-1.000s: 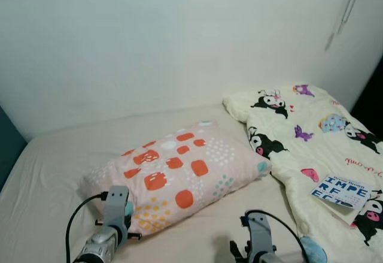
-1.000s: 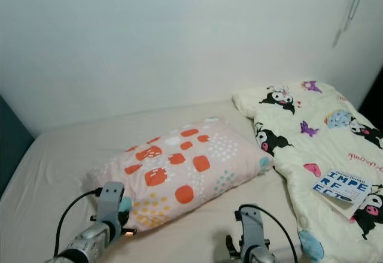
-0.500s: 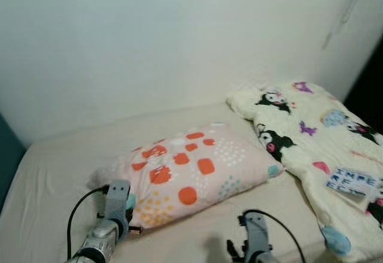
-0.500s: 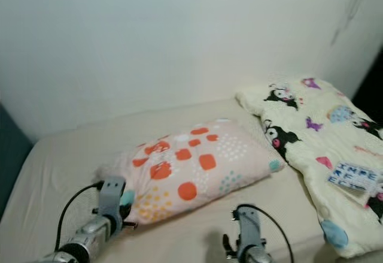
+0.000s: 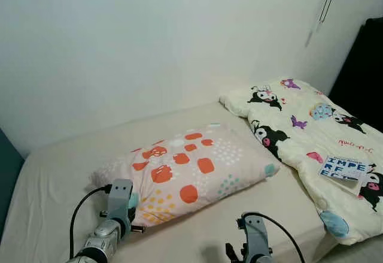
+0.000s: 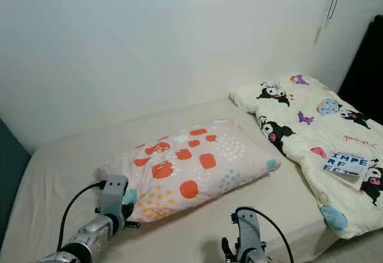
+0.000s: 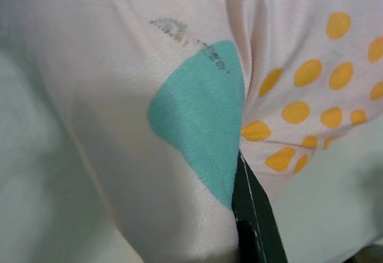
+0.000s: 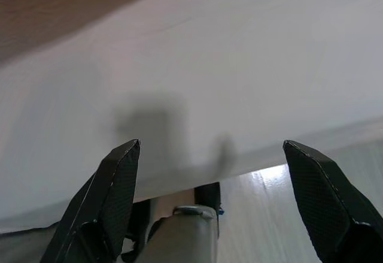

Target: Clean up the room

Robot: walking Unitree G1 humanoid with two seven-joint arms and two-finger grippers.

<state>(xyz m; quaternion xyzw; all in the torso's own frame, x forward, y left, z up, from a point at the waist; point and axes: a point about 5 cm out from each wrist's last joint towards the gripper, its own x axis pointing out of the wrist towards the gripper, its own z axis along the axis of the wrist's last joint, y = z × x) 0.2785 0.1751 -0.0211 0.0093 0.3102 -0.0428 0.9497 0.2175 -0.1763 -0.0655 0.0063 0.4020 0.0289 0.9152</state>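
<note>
Pillow lies on the bed, its near corner pinched in the left gripper — only a thin fold of cover, so a tug may slip it free. Right gripper, beside the pillow at the mattress edge, gapes wide, empty. Beyond the pillow, a blanket carries a book — dragging could topple it.

Matt cloth pillow (soft, creased)

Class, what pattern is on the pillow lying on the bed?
The pillow is pale pink with orange patches, yellow and white dots, teal accents; clearest in the left eye view.
</note>
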